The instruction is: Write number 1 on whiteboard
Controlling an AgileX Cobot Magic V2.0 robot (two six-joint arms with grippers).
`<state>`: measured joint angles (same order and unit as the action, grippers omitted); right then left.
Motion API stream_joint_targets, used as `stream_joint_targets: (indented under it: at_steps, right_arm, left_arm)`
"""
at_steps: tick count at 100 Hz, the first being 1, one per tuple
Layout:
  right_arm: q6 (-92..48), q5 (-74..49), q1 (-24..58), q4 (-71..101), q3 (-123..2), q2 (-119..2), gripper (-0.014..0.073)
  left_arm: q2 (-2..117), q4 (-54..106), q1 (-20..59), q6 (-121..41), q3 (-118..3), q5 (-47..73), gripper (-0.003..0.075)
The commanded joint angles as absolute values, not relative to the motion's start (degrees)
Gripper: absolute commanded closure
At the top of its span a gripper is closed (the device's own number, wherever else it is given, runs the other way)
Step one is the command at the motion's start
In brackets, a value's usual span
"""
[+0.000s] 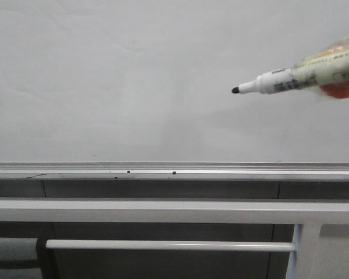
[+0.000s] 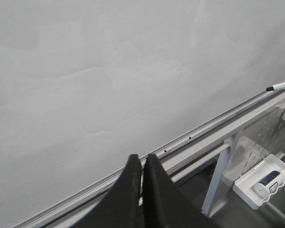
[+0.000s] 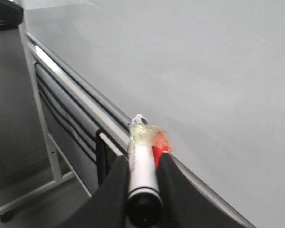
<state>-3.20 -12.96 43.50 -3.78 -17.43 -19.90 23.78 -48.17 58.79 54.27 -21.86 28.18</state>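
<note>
The whiteboard [image 1: 134, 75] fills the upper part of the front view as a glossy white-grey panel, and no number 1 shows on it in any view. A white marker pen [image 1: 279, 80] wrapped in clear and orange tape comes in from the right, its black tip [image 1: 235, 90] pointing left over the board. Whether the tip touches the surface I cannot tell. My right gripper [image 3: 143, 156] is shut on the marker [image 3: 142, 173] beside the whiteboard [image 3: 204, 57]. My left gripper [image 2: 141, 157] is shut on nothing, low by the whiteboard [image 2: 109, 71]. The marker tip [image 2: 269, 89] shows there at the far edge.
A silver aluminium rail [image 1: 174, 170] with small dark dots runs under the board. Below it are a grey horizontal bar [image 1: 163, 210] and a thin tube [image 1: 168, 245]. A white tray [image 2: 251, 190] holding a small object hangs on a perforated panel. A stand leg [image 3: 42, 137] reaches the floor.
</note>
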Motion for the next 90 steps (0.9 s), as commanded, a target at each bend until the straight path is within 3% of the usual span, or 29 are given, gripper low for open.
stream_joint_targets:
  at_steps: [1, 15, 90]
  right_arm:
    - [-3.0, -7.5, 40.6, -3.8, -18.9, -20.1, 0.0634]
    - [-2.9, -4.8, 37.3, -1.8, -18.9, -20.1, 0.0636]
    - [-2.9, 4.7, 37.4, -2.1, -19.1, -25.6, 0.0638]
  left_arm:
    - [24.1, -50.6, 59.2, 57.1, -23.4, 26.5, 0.0741]
    - [24.1, -51.8, 59.2, 57.4, -23.4, 26.8, 0.0741]
    - [24.1, -53.9, 59.2, 57.6, -23.5, 24.7, 0.0741]
